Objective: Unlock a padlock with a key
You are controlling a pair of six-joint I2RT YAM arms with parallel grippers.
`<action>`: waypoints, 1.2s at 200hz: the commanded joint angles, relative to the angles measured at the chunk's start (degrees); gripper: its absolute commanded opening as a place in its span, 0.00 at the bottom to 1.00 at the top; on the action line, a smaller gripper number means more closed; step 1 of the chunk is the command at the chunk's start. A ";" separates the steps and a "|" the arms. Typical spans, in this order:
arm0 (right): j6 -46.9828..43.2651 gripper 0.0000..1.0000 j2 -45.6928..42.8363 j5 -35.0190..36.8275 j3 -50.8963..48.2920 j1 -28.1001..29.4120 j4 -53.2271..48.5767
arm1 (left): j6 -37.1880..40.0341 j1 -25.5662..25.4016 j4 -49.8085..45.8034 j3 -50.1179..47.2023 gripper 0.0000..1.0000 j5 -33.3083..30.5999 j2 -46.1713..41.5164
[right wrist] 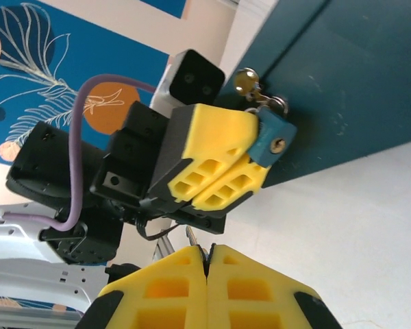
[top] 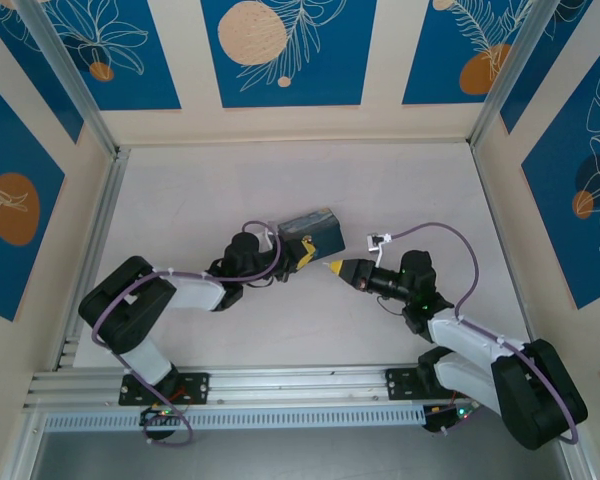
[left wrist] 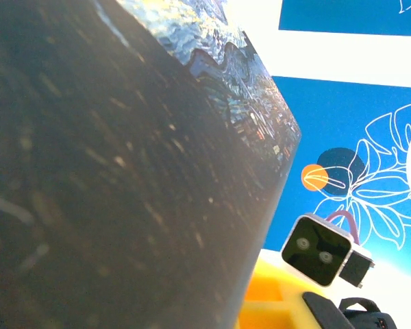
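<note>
Your left gripper (right wrist: 253, 156) was squeezed shut on the little blue-green padlock (right wrist: 272, 140). It pinched the padlock right at the tips of its yellow fingers (right wrist: 219, 133). The padlock hung by its thin metal loop from the catch on the side of the dark box (right wrist: 342, 75). Its small round keyhole faced your right gripper (right wrist: 206, 255). Your right gripper was shut tight too. A thin bit of silvery metal, the key (right wrist: 189, 236), stuck out from between its tips. The key was near the padlock but not touching it. Seen from above, your two grippers pointed at each other near the middle of the table (top: 280, 180). The box sat just behind the left one.
</note>
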 commanded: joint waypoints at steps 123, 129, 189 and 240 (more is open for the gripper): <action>14.36 0.00 1.22 11.80 3.39 2.17 -8.66 | 0.71 1.15 1.13 0.25 0.00 0.96 -4.08; 15.57 0.00 1.27 13.01 3.36 2.32 -8.80 | 0.74 1.10 1.12 0.23 0.00 0.88 -4.25; 23.28 0.00 3.22 15.54 3.90 2.68 -6.06 | 1.61 1.11 0.33 -0.02 0.00 0.78 -4.35; 23.92 0.00 7.17 15.70 6.05 4.13 -3.54 | 1.60 1.10 0.16 0.16 0.00 0.87 -4.06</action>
